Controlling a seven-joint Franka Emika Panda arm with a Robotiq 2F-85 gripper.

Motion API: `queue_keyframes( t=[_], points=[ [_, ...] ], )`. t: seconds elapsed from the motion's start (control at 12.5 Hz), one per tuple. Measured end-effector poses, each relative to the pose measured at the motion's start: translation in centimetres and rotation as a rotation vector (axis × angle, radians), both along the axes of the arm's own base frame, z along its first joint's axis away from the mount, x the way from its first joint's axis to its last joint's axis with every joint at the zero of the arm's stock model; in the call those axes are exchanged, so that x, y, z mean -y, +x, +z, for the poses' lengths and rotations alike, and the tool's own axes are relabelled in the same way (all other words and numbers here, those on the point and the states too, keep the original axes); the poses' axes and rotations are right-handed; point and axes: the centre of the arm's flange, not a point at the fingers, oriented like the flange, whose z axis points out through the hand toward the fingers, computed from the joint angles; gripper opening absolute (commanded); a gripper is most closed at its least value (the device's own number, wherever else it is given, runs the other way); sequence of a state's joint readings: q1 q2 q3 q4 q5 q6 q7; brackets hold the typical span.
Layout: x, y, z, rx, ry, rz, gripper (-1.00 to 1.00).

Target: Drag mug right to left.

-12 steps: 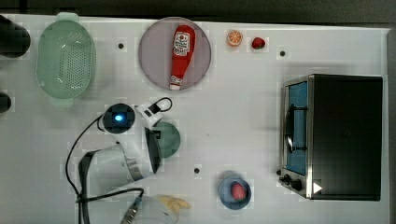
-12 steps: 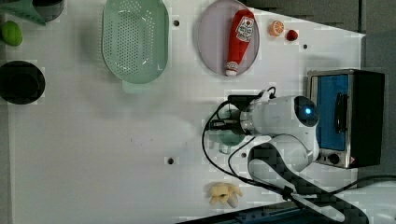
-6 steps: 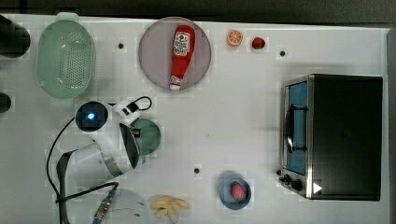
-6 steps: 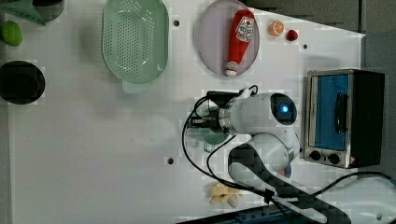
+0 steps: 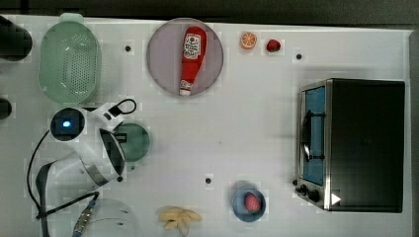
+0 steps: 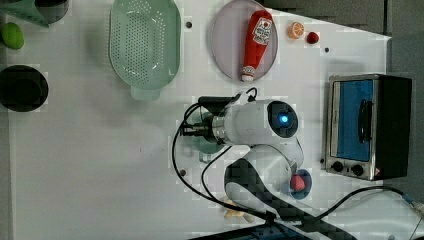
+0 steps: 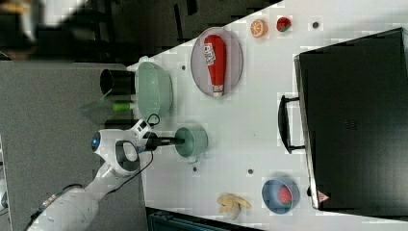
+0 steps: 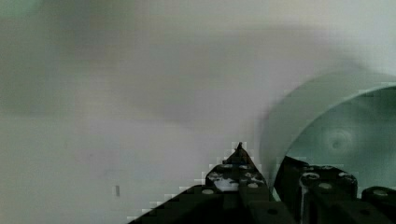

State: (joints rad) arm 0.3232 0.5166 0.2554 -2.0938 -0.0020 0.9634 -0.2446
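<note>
**A:** Start with the top view. Where is the mug?

**B:** The small round teal-green mug (image 5: 134, 141) stands on the white table (image 5: 247, 113) toward the top view's left, half under the white robot arm (image 5: 91, 153). The large pale green perforated oval colander (image 5: 69, 61) sits above it in the top view, near but apart. To the top view's right of the colander lies a red ketchup bottle (image 5: 191, 52) on a round grey plate (image 5: 163, 69).

**A:** And along the bottom edge?

**B:** A peeled yellow banana (image 5: 179, 217), then a small blue bowl with a red strawberry (image 5: 248, 202), both well apart from the mug. The black and silver toaster oven with a blue window (image 5: 356, 143) fills the top view's right.

**A:** The left view?

**B:** The mug (image 6: 202, 145) shows as a sliver under the arm's wrist, with the colander (image 6: 145, 45) up and to the left view's left. A black round dish (image 6: 22, 87) and a green lime (image 6: 12, 35) sit by the left view's far left edge, well clear.

**A:** The right view gives the grip?

**B:** Yes. The black gripper (image 7: 180, 141) reaches the mug (image 7: 192, 141) at its rim. An orange slice (image 7: 259, 28) and a small strawberry (image 7: 284, 23) lie far off by the table's edge.

**A:** And the wrist view?

**B:** One finger (image 8: 322, 186) is inside the mug (image 8: 336, 135), the other outside, so the jaws are clamped on the mug's wall. Bare table lies beside it.
</note>
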Motion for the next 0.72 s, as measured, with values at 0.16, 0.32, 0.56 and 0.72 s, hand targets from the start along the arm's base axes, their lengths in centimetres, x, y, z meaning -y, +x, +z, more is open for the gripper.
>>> queue_keyframes(
  t=[0.16,0.32,0.56,0.72],
  points=[
    [-1.3,-0.5,0.0,-0.001,-0.001,-0.014,-0.65],
    [-2.6,-1.1,-0.4,-0.002,-0.006,-0.011,-0.65],
    [-5.1,-1.1,-0.5,-0.005,0.007,-0.049,-0.59],
    [-6.3,-1.4,-0.6,-0.004,0.010,-0.060,-0.18]
  ],
)
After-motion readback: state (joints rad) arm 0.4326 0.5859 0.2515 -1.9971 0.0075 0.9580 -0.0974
